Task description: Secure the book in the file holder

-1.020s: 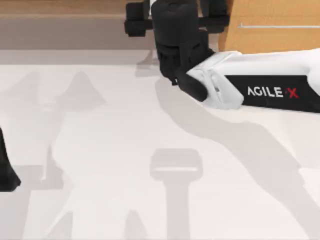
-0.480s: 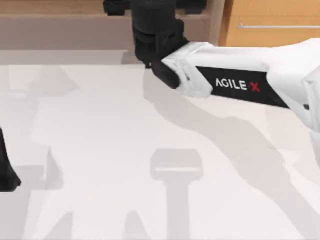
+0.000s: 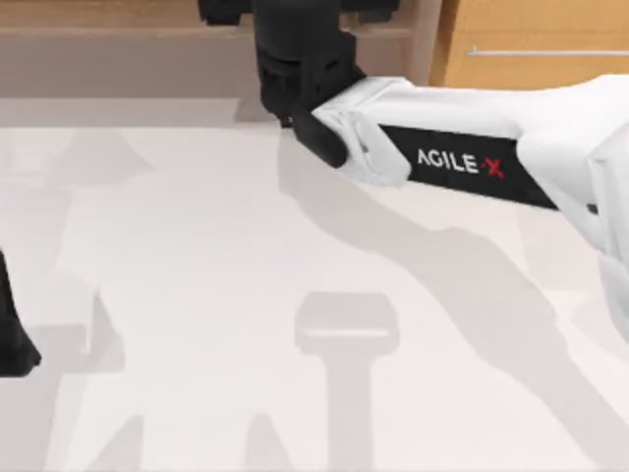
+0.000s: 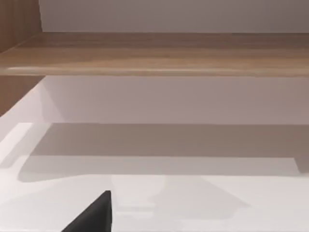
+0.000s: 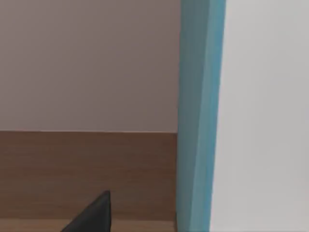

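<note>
The AgileX right arm [image 3: 462, 162] reaches the table's far edge, the book [image 5: 200, 116] upright, close before its wrist camera; finger state indiscernible

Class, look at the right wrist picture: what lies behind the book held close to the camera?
Behind the book, with its teal band, a plain wall above a wooden surface shows. Whatever lies behind the white cover is hidden.

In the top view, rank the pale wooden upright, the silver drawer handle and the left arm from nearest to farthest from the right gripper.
Measured from the right gripper, at the top edge near the centre:
1. the pale wooden upright, just to its right.
2. the silver drawer handle, farther right on the wooden front.
3. the left arm, parked at the table's left edge, plainly farthest.
</note>
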Tool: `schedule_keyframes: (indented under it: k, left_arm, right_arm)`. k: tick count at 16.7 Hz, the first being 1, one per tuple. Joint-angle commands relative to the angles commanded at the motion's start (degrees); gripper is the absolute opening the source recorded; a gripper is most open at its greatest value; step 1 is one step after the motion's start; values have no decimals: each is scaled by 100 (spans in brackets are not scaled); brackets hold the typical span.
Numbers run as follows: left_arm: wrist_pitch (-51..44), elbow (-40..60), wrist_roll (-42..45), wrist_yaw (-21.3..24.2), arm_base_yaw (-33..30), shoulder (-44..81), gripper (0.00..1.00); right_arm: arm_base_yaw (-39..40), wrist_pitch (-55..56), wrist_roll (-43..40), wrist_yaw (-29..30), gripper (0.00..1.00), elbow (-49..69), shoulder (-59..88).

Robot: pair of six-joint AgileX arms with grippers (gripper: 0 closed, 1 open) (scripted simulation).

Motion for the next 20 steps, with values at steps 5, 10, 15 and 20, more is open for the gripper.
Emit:
schedule_keyframes:
  k: [5,10,15,20]
  left_arm:
    - [0,0,0,0,0,0,100]
    - [0,0,0,0,0,0,100]
    - [0,0,0,0,0,0,100]
    - [0,0,0,0,0,0,100]
  right_arm:
    - [-73,-149,-2,-69,100,351,199]
    - [-73,-149,-2,-69,77,351,199]
    - [-73,-149,-2,-69,40,351,199]
    - [-73,-149,-2,-69,2,351,199]
